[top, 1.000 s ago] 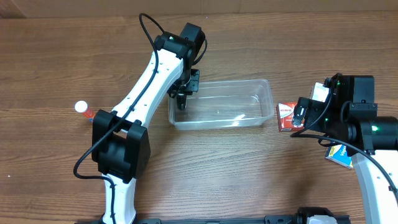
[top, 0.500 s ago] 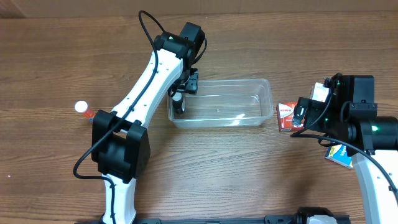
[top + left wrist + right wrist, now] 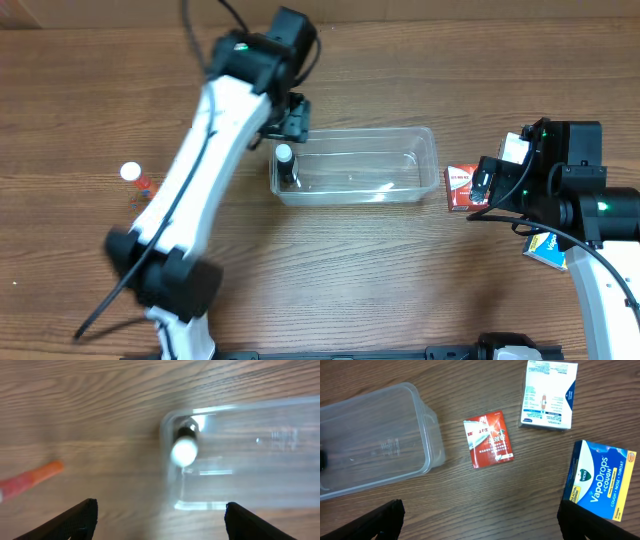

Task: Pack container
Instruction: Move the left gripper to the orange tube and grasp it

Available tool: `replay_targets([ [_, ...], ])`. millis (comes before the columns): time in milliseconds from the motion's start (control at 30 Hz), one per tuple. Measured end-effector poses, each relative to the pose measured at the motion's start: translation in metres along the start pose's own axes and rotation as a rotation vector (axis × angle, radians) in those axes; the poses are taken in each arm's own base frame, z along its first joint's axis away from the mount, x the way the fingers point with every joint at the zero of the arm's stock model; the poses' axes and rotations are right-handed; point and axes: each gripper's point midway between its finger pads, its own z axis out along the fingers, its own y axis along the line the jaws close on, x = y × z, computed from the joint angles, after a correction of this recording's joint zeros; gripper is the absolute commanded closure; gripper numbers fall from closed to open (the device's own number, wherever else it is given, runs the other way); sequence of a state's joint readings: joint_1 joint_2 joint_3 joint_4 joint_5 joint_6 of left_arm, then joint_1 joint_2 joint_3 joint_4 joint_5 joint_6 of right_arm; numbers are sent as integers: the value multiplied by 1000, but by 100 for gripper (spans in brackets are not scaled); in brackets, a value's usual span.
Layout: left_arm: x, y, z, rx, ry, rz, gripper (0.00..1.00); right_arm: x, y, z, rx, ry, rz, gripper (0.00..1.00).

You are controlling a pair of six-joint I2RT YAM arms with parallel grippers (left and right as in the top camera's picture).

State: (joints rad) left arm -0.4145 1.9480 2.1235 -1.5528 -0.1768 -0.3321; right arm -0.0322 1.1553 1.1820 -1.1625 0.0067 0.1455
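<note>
The clear container (image 3: pixel 372 168) lies at the table's middle. A small dark bottle with a white cap (image 3: pixel 285 163) stands in its left end. My left gripper (image 3: pixel 291 117) hangs open above and just behind that end, holding nothing. The left wrist view shows the bottle (image 3: pixel 184 450) inside the container's (image 3: pixel 260 455) corner, well beyond my open left gripper (image 3: pixel 160 525). My right gripper (image 3: pixel 482 190) is open over a red box (image 3: pixel 459 187) right of the container. The right wrist view shows bare wood between the fingers of the right gripper (image 3: pixel 480 522).
An orange tube with a white cap (image 3: pixel 135 176) lies on the table at the left, also seen as the tube (image 3: pixel 30 480). Near the right arm lie a red box (image 3: pixel 488 440), a white box (image 3: pixel 548 394) and a blue VapoDrops box (image 3: pixel 602 480).
My left gripper opened and let go of the bottle, which now stands in the container's left end. The left arm rose and drew back. The right arm has not moved.
</note>
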Motion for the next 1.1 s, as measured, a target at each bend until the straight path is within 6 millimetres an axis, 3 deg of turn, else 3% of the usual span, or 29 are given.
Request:
replay_targets([
  [67, 13, 20, -31, -6, -26, -33, 18, 0, 0, 0, 0, 1, 0, 0],
  [100, 25, 43, -56, -23, -58, -84, 18, 0, 0, 0, 0, 0, 1, 0],
  [133, 30, 55, -67, -35, -79, -115, 17, 0, 0, 0, 0, 1, 0, 0],
  [167, 36, 63, -73, -44, -88, -133, 15, 0, 0, 0, 0, 0, 0, 0],
  [233, 54, 78, -81, -72, -98, -173, 0, 0, 0, 0, 0, 0, 0, 0],
  [333, 85, 111, -93, -112, -138, -282, 0, 0, 0, 0, 0, 0, 0, 0],
  [400, 93, 137, -100, -120, -190, -377, 0, 0, 0, 0, 0, -1, 1, 0],
  [433, 101, 165, -105, -137, -229, -480, 0, 0, 0, 0, -1, -1, 1, 0],
  [500, 107, 194, -105, -144, -252, -585, 0, 0, 1, 0, -3, 0, 0, 0],
  [567, 110, 217, -93, -149, -233, -656, 0, 0, 1, 0, -3, 0, 1, 0],
  [700, 99, 249, -25, -135, -76, -707, 0, 0, 1, 0, -4, -1, 4, 0],
  [800, 88, 249, 26, -105, 43, -671, 0, -1, 1, 0, -3, -2, 4, 0],
  [900, 78, 249, 65, -72, 112, -635, 0, -1, 1, 0, -4, -1, 4, 0],
  [1000, 72, 248, 90, -51, 148, -610, 1, 0, 1, 0, -3, -1, 4, 0],
  [1100, 70, 248, 104, -43, 168, -593, 8, -1, 1, 0, -3, -2, 4, 0],
])
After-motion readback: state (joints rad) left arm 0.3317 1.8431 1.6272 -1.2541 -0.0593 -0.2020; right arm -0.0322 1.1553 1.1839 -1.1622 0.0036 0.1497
